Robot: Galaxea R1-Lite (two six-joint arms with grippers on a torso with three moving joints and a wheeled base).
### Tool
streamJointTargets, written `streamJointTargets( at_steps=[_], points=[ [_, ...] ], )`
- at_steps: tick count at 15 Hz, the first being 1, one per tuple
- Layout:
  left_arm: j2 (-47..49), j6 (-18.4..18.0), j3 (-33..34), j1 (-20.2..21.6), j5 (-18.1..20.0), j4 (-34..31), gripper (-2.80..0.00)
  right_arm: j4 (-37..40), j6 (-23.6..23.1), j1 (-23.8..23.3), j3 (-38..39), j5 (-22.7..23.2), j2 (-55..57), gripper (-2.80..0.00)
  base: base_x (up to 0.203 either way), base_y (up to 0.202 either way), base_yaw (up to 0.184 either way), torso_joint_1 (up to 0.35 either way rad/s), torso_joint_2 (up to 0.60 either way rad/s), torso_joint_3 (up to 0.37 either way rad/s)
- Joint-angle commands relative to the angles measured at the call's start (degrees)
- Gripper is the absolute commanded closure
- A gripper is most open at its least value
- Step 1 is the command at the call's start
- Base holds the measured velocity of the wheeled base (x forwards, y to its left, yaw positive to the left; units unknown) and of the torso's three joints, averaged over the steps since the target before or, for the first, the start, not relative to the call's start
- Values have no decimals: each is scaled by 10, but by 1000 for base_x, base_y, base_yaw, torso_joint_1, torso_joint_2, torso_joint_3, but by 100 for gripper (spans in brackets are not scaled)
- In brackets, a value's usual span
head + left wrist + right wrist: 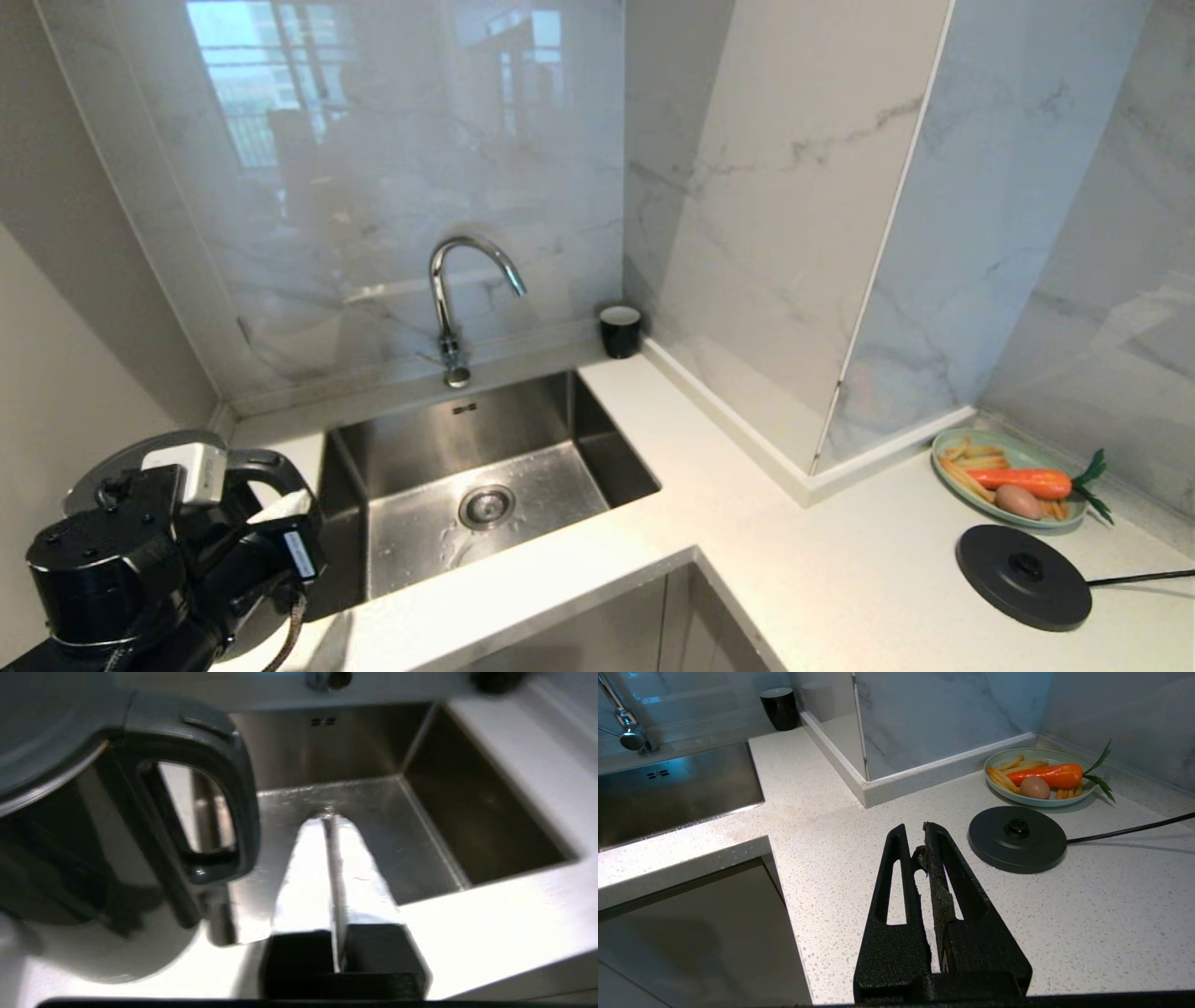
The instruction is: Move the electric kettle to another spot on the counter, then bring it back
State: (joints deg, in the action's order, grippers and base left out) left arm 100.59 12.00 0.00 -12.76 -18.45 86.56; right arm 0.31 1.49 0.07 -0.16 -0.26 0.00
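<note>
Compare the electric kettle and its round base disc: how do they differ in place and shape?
The electric kettle stands tall with a loop handle, left of the sink; the base disc lies flat and low, far right beside the plate. The disc trails a cord; no cord shows on the kettle. Both are black and rest on the counter.

We see the steel sink (485, 467) with a curved chrome faucet (457, 299) behind it, a black cup (620, 330) near its far right corner, and, well to its right, a green plate (1013, 457) of carrot, egg and fries beside a corded black base disc (1023, 576).
</note>
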Motion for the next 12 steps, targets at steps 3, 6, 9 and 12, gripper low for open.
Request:
streamJointTargets(
  at_steps=[3,6,9,12],
  points=[
    [-148,-45,-1,-17,-1,-40,0,0,0,0,1,0,0,0,0,0,0,0,0,0],
    [-258,-66,-11,-32,-1,-121,0,0,0,0,0,0,0,0,0,0,0,0,0,0],
    [-405,-97,-50,-37,-1,-262,0,0,0,0,0,0,0,0,0,0,0,0,0,0],
    [-590,-109,-156,-38,2,-610,0,0,1,0,0,0,1,0,0,0,0,0,0,0]
  ],
)
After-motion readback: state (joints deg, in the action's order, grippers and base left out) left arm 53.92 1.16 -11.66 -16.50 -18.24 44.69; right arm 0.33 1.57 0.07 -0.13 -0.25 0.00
